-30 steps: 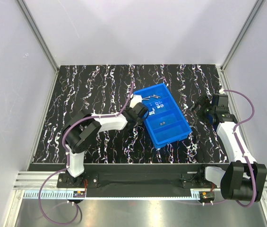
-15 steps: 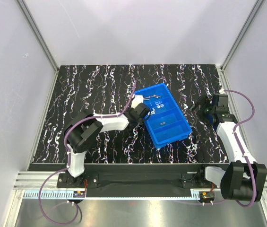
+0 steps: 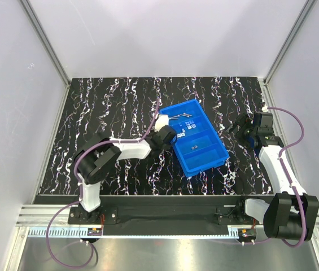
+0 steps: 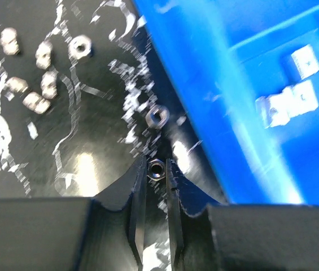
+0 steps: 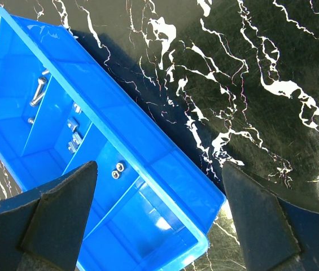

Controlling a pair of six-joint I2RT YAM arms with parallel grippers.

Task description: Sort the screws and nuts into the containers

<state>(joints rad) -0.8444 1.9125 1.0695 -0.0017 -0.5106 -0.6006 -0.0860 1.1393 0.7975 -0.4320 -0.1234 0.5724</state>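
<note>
My left gripper [image 4: 156, 165] is shut on a small hex nut [image 4: 156, 170], low over the black table beside the blue tray's [image 4: 204, 84] left wall. Another hex nut [image 4: 157, 118] lies just ahead of it, and a third [image 4: 81, 46] lies farther off with several small metal bits [image 4: 35, 101]. In the top view the left gripper [image 3: 164, 135] is at the tray's [image 3: 178, 149] left side. My right gripper [image 5: 159, 164] is wide open and empty off the tray's right side. The tray holds screws [image 5: 38, 90], square nuts [image 5: 73, 136] and two hex nuts [image 5: 117, 169] in separate compartments.
The tray lies at an angle right of the table's middle. The right gripper [image 3: 240, 125] hovers off its right side. White enclosure walls and aluminium posts border the marbled black table. The tray's nearest compartment [image 5: 142, 226] is bare.
My left gripper has drawn back slightly leftward from the tray wall. The right arm and the tray have not moved.
</note>
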